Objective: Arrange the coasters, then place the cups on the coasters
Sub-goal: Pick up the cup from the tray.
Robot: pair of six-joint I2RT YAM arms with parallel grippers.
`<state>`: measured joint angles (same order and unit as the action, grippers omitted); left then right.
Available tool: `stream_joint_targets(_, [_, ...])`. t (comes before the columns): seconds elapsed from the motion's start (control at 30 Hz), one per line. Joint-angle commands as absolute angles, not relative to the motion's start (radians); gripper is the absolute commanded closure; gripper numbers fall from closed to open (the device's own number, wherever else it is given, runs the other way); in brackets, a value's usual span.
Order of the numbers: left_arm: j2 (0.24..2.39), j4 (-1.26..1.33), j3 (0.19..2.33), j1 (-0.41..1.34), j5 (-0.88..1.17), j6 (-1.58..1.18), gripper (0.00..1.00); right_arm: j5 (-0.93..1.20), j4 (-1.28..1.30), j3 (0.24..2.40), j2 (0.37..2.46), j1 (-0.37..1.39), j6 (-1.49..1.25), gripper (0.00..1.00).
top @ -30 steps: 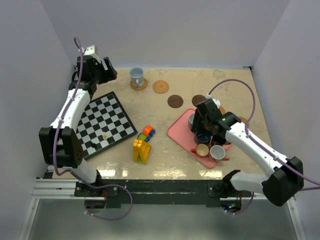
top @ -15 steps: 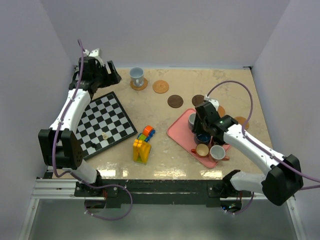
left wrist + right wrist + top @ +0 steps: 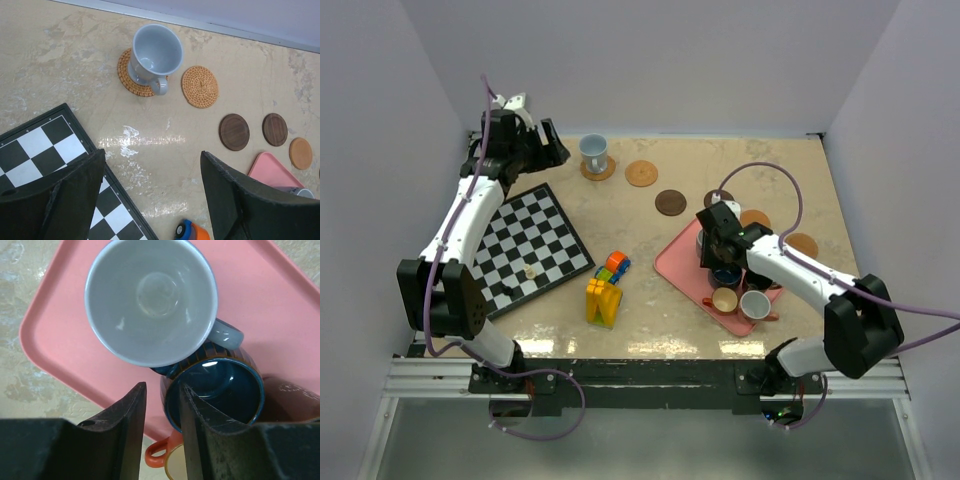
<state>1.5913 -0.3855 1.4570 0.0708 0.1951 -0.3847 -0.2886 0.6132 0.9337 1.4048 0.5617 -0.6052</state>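
Observation:
A pale blue cup (image 3: 155,52) stands on a woven coaster (image 3: 127,80) at the back; a second woven coaster (image 3: 200,86) lies beside it. Two dark brown coasters (image 3: 234,132) (image 3: 275,129) and a tan one (image 3: 300,153) follow to the right. My left gripper (image 3: 152,160) hangs open and empty above the table, short of that cup. On the pink tray (image 3: 60,325) a pale cup (image 3: 150,295) leans over a navy cup (image 3: 220,385), with a tan cup (image 3: 160,457) below. My right gripper (image 3: 161,386) straddles the navy cup's rim, one finger inside, a sliver of tray showing at the outer finger.
A chessboard (image 3: 525,250) lies at the left below my left arm. Colourful toy blocks (image 3: 606,290) sit in the middle near the front. Another cup (image 3: 754,304) stands at the tray's near corner. The side walls close in on both sides.
My right gripper has lowered over the tray and narrowed its jaws round the navy cup's rim. The left gripper has drifted slightly right at the back, still open.

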Motion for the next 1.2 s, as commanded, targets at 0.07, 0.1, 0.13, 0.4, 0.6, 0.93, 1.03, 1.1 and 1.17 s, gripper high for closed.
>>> stream_joint_targets(0.07, [1.557,-0.390,1.513,0.081,0.199,-0.384,0.20,-0.288,0.612,0.971,1.384,0.560,-0.627,0.67])
stream_joint_targets(0.1, [1.560,-0.391,1.513,0.081,0.195,-0.380,0.19,-0.296,0.639,0.989,1.370,0.560,-0.627,0.65])
stream_joint_targets(0.13, [1.563,-0.393,1.519,0.081,0.193,-0.379,0.19,-0.308,0.672,1.014,1.350,0.561,-0.630,0.61])
stream_joint_targets(0.4, [1.569,-0.399,1.531,0.084,0.193,-0.364,0.19,-0.286,0.744,1.186,1.308,0.465,-0.465,0.43])
stream_joint_targets(0.6, [1.555,-0.385,1.505,0.084,0.213,-0.359,0.19,-0.095,0.634,1.216,1.387,0.345,-0.189,0.42])
stream_joint_targets(0.93, [1.537,-0.383,1.482,0.084,0.206,-0.356,0.20,-0.083,0.569,1.218,1.508,0.304,-0.022,0.42])
stream_joint_targets(1.03, [1.532,-0.385,1.477,0.084,0.206,-0.354,0.20,-0.086,0.542,1.210,1.543,0.290,0.033,0.43])
stream_joint_targets(1.1, [1.534,-0.388,1.479,0.084,0.206,-0.354,0.19,-0.069,0.534,1.213,1.566,0.290,0.064,0.44])
stream_joint_targets(1.17, [1.534,-0.388,1.479,0.084,0.204,-0.353,0.20,-0.032,0.529,1.223,1.591,0.287,0.093,0.46])
